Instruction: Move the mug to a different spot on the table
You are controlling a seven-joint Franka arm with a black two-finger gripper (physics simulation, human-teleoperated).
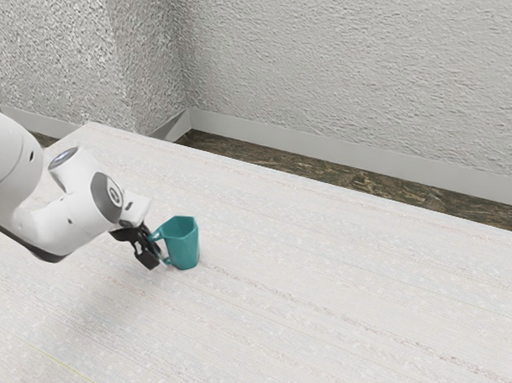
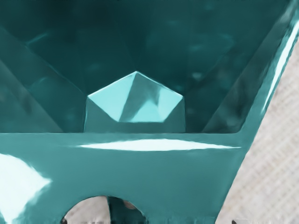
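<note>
A teal mug [image 1: 182,243] stands on the white table [image 1: 337,278], left of the middle in the exterior view. My black gripper [image 1: 149,252] comes in from the exterior view's left and sits right against the mug's handle [image 1: 157,235], its fingers closed on the handle side. In the wrist view the mug [image 2: 140,154] lies directly under my hand. I look down into its dark inside, with its faceted bottom [image 2: 134,102] in the middle and the handle's loop [image 2: 103,210] at the near rim.
The table stretches wide to the exterior view's right and toward the front. Rough grey walls [image 1: 344,68] and a strip of dark floor [image 1: 324,169] lie behind the table's far edge.
</note>
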